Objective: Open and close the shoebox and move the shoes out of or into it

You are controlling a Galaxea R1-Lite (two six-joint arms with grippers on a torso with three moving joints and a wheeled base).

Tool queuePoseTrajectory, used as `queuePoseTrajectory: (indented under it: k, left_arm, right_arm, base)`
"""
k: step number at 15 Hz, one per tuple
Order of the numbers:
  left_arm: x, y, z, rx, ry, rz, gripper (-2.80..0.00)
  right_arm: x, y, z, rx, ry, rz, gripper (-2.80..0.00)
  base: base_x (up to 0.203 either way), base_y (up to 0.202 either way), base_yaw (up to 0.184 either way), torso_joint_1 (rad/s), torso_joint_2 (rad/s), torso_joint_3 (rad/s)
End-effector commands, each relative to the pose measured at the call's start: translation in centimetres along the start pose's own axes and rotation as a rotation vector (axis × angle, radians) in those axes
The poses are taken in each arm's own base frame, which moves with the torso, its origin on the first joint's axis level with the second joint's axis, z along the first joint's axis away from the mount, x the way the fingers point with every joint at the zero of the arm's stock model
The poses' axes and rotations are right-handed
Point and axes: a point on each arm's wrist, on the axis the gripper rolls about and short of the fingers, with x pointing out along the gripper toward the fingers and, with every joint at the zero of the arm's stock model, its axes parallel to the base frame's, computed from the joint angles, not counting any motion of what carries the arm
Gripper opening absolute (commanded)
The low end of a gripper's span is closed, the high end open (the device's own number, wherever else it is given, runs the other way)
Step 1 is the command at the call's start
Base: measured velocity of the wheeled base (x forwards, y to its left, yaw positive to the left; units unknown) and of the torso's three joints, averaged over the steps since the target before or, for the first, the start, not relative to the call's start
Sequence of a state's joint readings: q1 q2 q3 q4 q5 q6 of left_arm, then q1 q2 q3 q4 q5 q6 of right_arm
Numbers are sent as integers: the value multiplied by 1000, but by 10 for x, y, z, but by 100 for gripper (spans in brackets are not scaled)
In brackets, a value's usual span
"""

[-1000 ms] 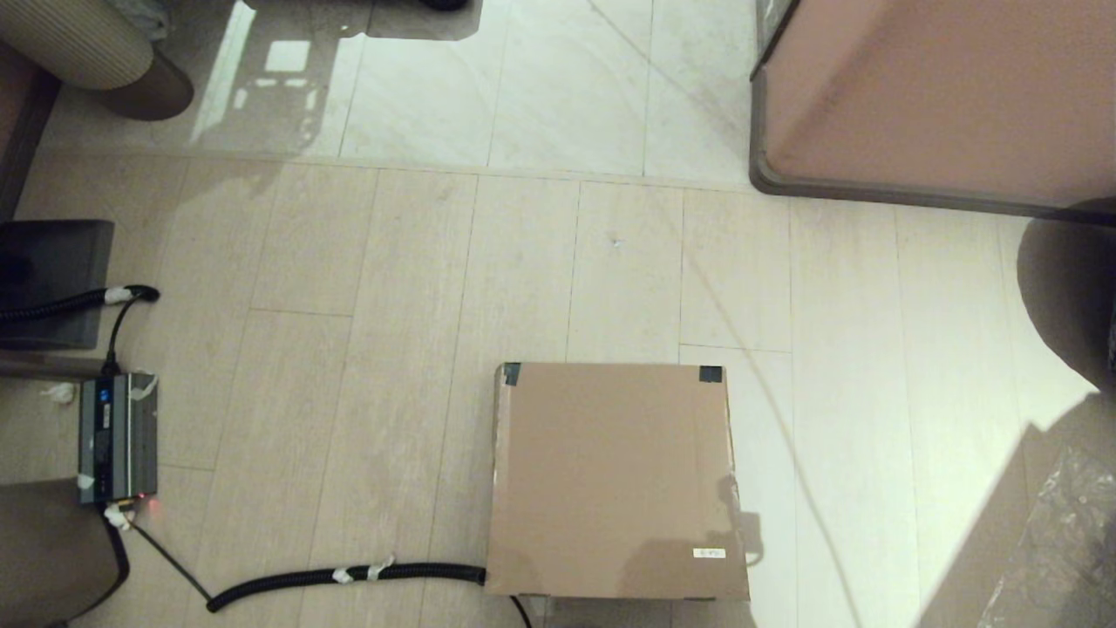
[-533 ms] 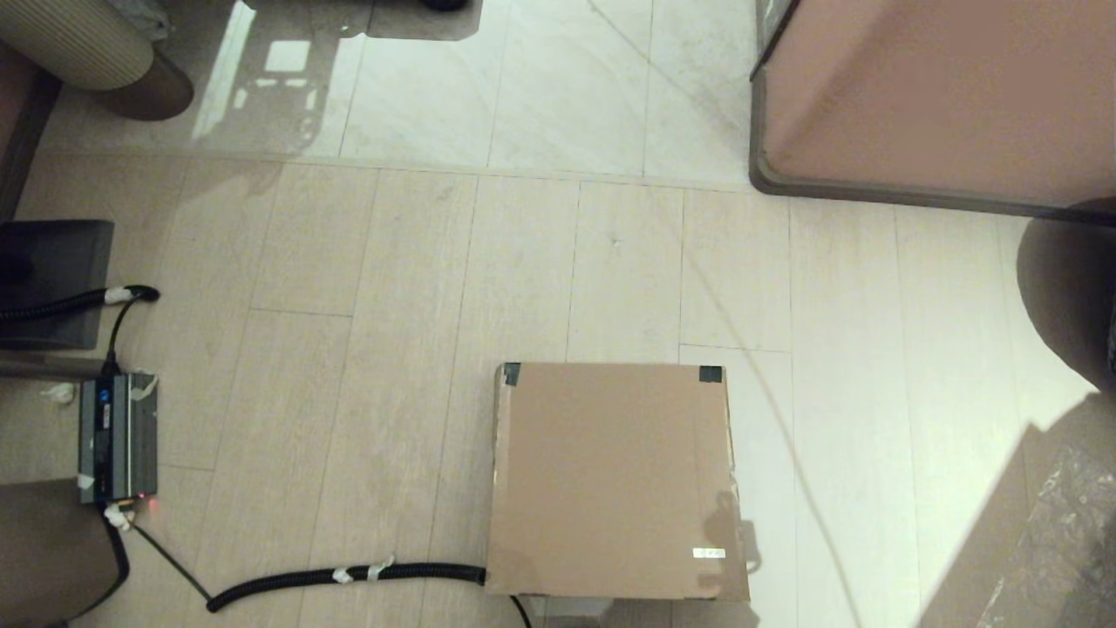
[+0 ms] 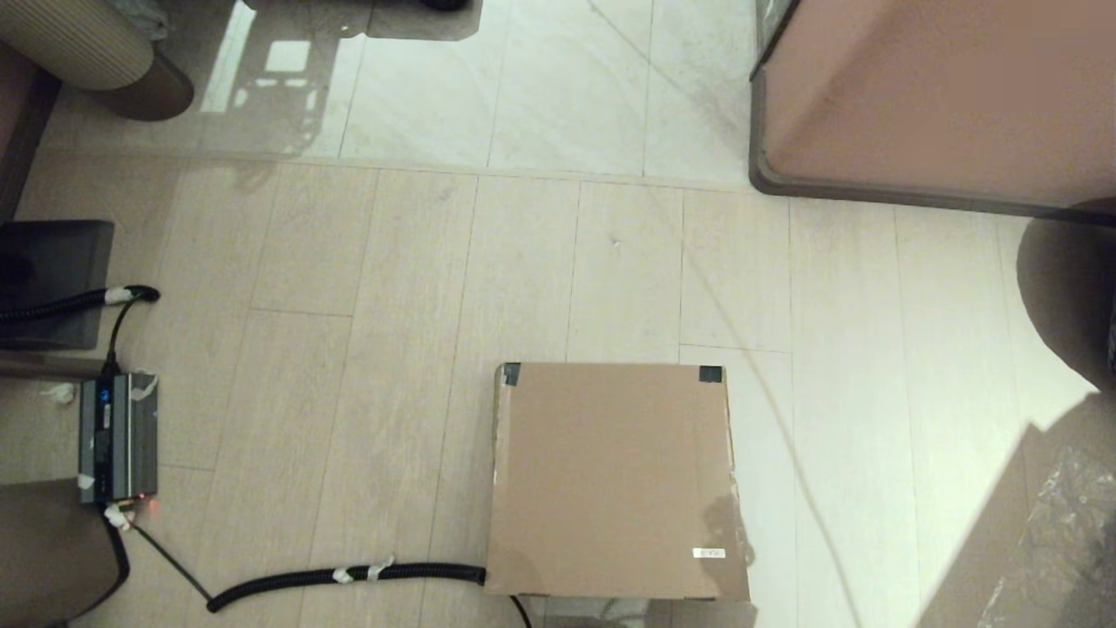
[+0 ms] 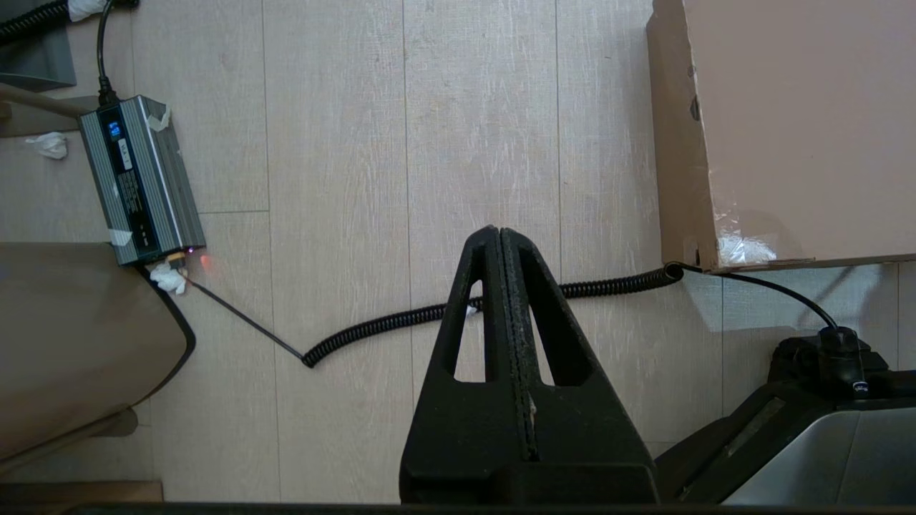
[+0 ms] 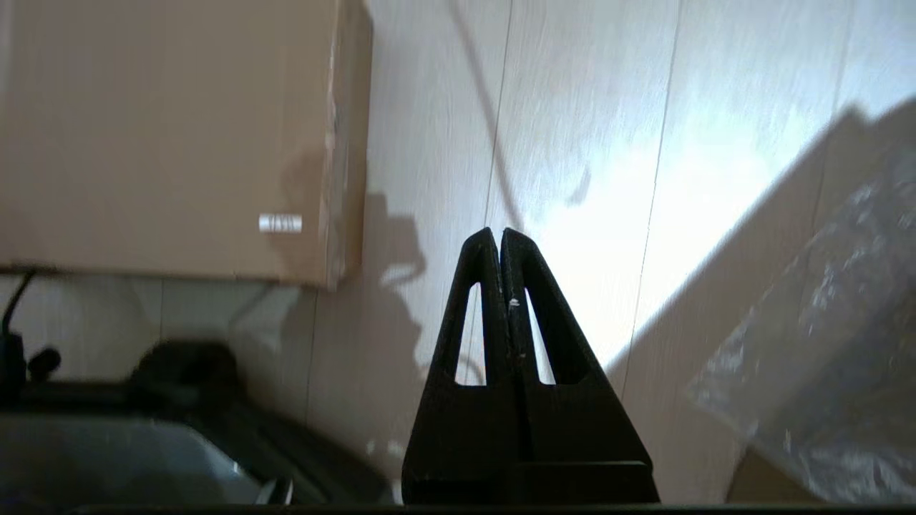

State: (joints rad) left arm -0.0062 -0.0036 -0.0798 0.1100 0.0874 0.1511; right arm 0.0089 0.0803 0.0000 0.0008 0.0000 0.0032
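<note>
The brown cardboard shoebox (image 3: 615, 480) lies on the floor with its lid down, dark tape at its two far corners and a small white sticker (image 3: 708, 553) near its right front corner. The shoes are hidden. Neither gripper shows in the head view. In the left wrist view my left gripper (image 4: 499, 232) hangs shut and empty over the floor to the left of the shoebox (image 4: 801, 129). In the right wrist view my right gripper (image 5: 499, 234) is shut and empty, above the floor just right of the shoebox's (image 5: 164, 136) near right corner.
A black coiled cable (image 3: 349, 576) runs along the floor to the box's left front corner from a grey power unit (image 3: 118, 436). A large pinkish-brown furniture block (image 3: 942, 96) stands at the back right. Crinkled plastic wrap (image 3: 1059, 558) lies at the front right.
The gripper's shadow on the shoebox's right front corner has shifted slightly left and down. The box itself has not moved.
</note>
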Motion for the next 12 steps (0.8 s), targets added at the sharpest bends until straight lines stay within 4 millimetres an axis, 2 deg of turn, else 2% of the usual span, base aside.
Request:
queuePoseTrajectory:
  k: [1, 12]
  left_arm:
    - [0, 0, 0, 1, 1, 1, -280]
    - [0, 0, 0, 1, 1, 1, -280]
  right_arm:
    - [-6, 0, -2, 3, -79, -6, -280]
    - [-6, -1, -2, 109, -87, -36, -280]
  base:
    - [0, 0, 0, 0, 0, 0]
    - [0, 0, 0, 0, 0, 0]
